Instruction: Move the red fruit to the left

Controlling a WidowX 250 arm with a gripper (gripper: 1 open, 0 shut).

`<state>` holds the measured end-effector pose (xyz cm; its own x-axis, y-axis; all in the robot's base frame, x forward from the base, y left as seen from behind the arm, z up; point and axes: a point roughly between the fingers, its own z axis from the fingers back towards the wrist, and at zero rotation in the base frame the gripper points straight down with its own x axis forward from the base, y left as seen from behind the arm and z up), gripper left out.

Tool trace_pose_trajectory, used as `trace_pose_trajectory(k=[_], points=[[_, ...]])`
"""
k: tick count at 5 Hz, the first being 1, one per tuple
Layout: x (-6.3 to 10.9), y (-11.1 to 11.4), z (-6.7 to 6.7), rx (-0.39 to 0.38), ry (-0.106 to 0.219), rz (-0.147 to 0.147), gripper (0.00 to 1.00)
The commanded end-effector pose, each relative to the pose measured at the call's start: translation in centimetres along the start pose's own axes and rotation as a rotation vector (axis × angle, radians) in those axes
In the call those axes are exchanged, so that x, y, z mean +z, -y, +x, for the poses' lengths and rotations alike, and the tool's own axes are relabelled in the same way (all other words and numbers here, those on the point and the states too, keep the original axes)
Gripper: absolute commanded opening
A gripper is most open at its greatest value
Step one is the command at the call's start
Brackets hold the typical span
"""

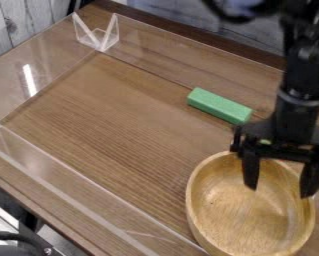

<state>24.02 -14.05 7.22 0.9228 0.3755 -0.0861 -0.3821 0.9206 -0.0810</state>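
Note:
My gripper [281, 178] hangs open at the right side of the table, with its two dark fingers [249, 170] spread wide over the far rim of the wooden bowl [202, 205]. Nothing shows between the fingers except the bowl's inside. The red fruit is hidden from this view; the gripper's body covers the spot just behind the bowl's far edge.
A green rectangular block [219, 105] lies on the wooden tabletop up and left of the gripper. A low clear plastic wall [42, 160] fences the table, and a clear folded stand [95, 32] sits at the back left.

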Motion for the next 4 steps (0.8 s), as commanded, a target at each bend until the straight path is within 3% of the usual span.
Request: trace_pose_trajectory(k=[1,2,3,4], points=[[0.3,0.3,-0.7,0.174,0.084,-0.087,1.0],[1.0,0.3,-0.9,0.162,0.109,-0.122,1.0],[1.4,0.4,-1.0,0.147,0.127,-0.131,1.0],[0.9,0.4,-1.1,0.195,0.147,-0.137,1.0]])
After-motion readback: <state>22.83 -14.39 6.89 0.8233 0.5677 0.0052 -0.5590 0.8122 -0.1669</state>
